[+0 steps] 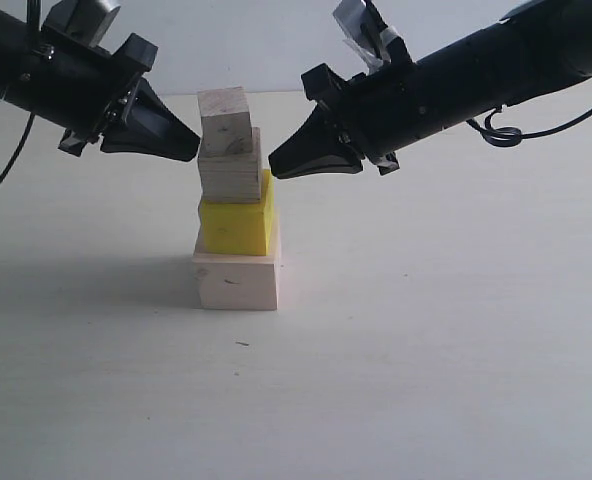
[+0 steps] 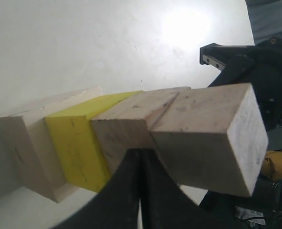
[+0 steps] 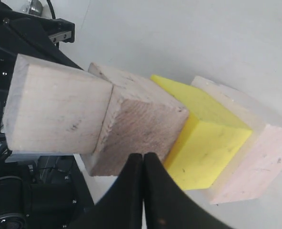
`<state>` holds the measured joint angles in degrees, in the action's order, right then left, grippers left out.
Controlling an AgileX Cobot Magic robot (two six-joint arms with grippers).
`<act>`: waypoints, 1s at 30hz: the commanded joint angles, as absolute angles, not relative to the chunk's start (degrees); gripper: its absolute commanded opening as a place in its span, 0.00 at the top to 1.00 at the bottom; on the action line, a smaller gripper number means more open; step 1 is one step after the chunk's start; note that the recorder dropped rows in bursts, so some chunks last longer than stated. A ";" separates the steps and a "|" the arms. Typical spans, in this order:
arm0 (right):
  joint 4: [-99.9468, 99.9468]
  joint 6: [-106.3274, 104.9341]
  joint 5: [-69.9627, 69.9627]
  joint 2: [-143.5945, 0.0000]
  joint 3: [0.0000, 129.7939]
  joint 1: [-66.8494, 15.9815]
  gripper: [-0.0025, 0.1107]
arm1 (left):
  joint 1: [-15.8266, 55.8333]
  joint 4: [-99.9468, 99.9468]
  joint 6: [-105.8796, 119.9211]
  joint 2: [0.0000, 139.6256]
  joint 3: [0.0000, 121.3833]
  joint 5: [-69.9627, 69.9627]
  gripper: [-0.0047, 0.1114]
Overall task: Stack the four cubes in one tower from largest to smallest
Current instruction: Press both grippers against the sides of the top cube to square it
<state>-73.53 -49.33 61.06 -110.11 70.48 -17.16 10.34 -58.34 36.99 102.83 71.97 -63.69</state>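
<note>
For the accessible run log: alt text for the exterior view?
A four-cube tower stands on a white table: large wood cube, yellow cube, medium wood cube, small wood cube on top. The left gripper and right gripper, both shut, point at the upper cubes from either side.

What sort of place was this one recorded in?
Most likely a robotics lab bench, though the room itself isn't shown: a plain white tabletop, a blank pale wall behind it, and a four-cube tower flanked by the black left hand and right hand.
</note>
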 commanded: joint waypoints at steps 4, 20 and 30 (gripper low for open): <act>-74.76 -49.42 61.73 -109.98 70.32 -16.94 0.98 | 10.40 -56.50 35.96 98.49 71.97 -62.18 0.96; -77.70 -51.29 62.23 -107.98 70.32 -16.94 0.98 | 10.40 -57.74 36.58 97.96 71.97 -60.91 0.96; -79.31 -52.45 63.20 -107.98 70.32 -16.94 0.98 | 10.40 -59.28 37.25 97.96 71.97 -60.37 0.96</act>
<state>-78.24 -51.65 62.61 -108.50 70.48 -17.16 10.34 -58.33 36.84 98.45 71.97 -60.87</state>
